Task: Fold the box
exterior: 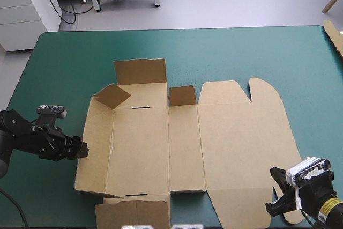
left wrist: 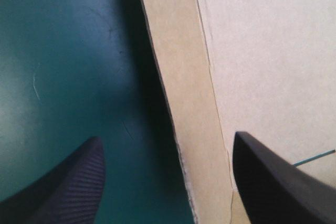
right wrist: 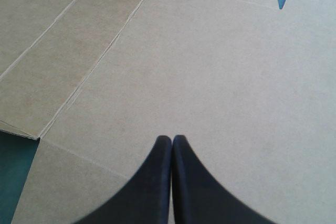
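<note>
The box [exterior: 236,148] is lying mostly flat, central on the table [exterior: 64,57]. The left gripper [left wrist: 165,136], released, is straddling its 9 o'clock wall [exterior: 96,143]; the right gripper [right wrist: 172,139], clenched empty, is poised at 5 o'clock. Pinching shallowly risks the wall slipping.

Box [exterior: 241,143] on table's [exterior: 64,63] near half

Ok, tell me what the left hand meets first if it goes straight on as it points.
The box's left side wall: its partly raised edge lies just ahead, in line with the gap between the open fingers of the left hand. How near is unclear.
</note>
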